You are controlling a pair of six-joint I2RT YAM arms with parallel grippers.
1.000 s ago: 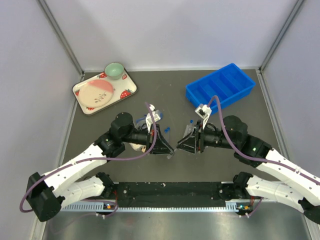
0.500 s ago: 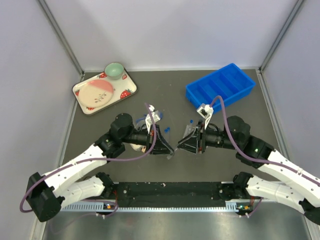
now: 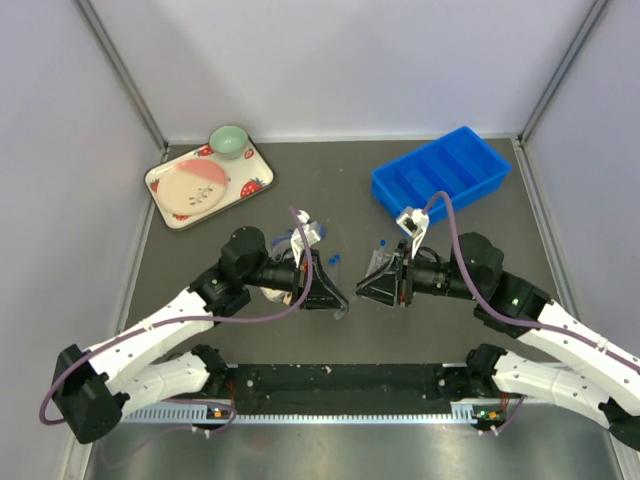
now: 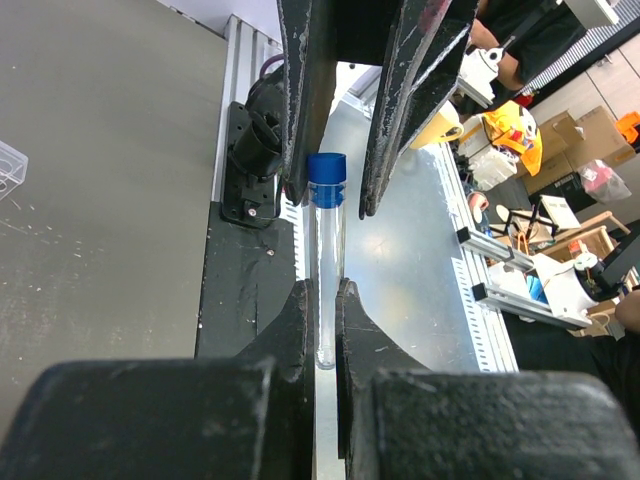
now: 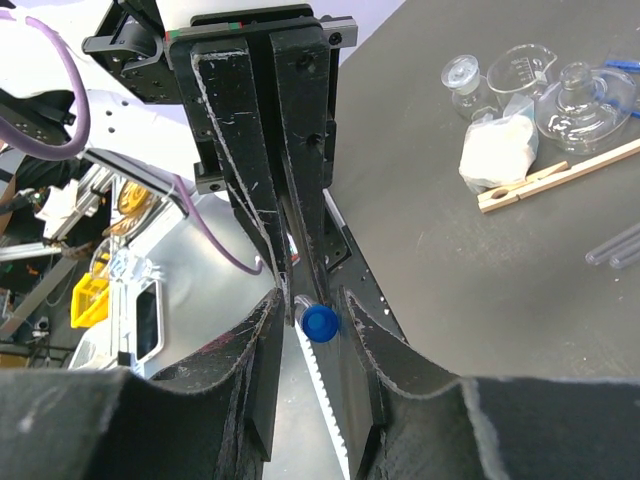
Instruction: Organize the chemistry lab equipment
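Blue-capped tube (image 4: 325,260), in the left wrist view, is clamped low between the left gripper's (image 4: 320,292) closed jaws, its cap between the right gripper's (image 4: 333,205) parted jaws, a gap on one side; the right wrist view shows flasks (image 5: 578,100), a whitish wad (image 5: 497,150) and a wooden stick (image 5: 560,172) beyond; from above, both grippers meet mid-table (image 3: 330,210), well apart from the blue bin (image 3: 388,186).

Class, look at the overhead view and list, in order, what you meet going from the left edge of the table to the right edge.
In order: strawberry-print tray → left gripper → right gripper → blue compartment bin. The blue-capped tube in the left gripper overlaps both grippers, so it is left out.
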